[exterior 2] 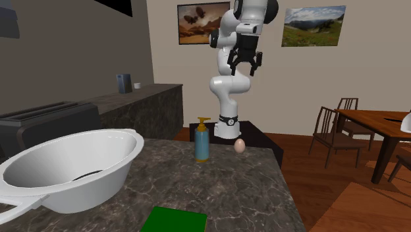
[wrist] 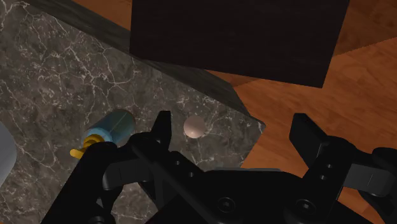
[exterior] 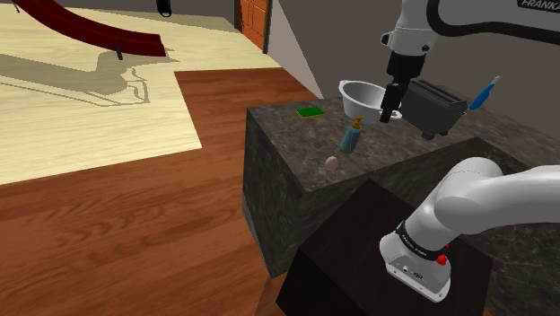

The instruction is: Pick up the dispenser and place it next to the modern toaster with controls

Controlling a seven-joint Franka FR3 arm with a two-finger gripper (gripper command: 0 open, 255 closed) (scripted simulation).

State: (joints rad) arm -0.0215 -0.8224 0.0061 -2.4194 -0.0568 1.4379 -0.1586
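Marble-patterned counter (exterior: 296, 144), gripper (exterior: 389, 113) raised above it, fingers spread wide with nothing between them.
Blue dispenser (exterior: 351, 137) stands upright mid-counter, an egg (exterior: 332, 162) just beside it, a white bowl (exterior: 363, 95) near, a dark toaster (exterior: 436, 106) beyond.

a white bowl (exterior 2: 72, 168), green sponge (exterior 2: 174, 221), dark toaster (exterior: 435, 106), blue pump dispenser (exterior 2: 201, 142) and, near a corner, pale egg (exterior 2: 240, 145) are carried by the dark veined counter (exterior 2: 250, 191).

Reddish wooden floor (exterior: 117, 242) meets paler planks (exterior: 81, 126) (two framed pictures (exterior 2: 197, 24) on the wall (exterior 2: 164, 53)).
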